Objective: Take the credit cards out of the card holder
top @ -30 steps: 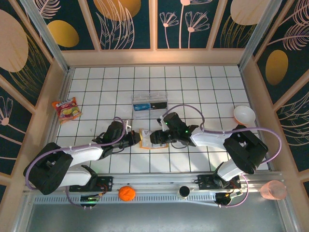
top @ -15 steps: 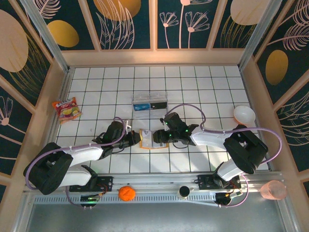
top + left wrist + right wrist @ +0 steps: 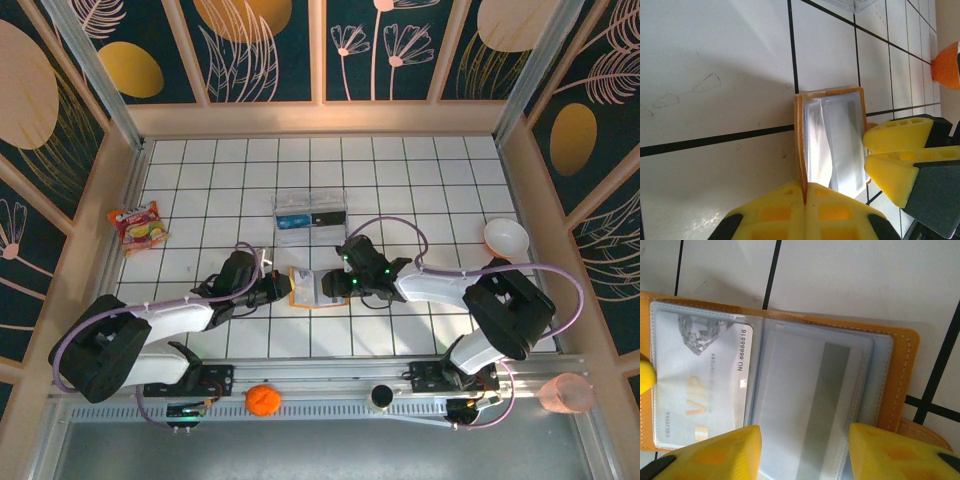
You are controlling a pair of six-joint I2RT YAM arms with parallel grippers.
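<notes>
Left gripper (image 3: 805, 195) jaws pinched on card holder (image 3: 835, 135) edge (clear pockets facing up), right gripper (image 3: 866, 152) just beside

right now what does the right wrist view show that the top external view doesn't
Right wrist: the VIP card with its printed number, and a grey-striped card in clear sleeves. Top external: a clear plastic box, snack packet, white bowl and the left end effector gripping the card holder. Both: the open orange card holder and the right end effector.
</notes>
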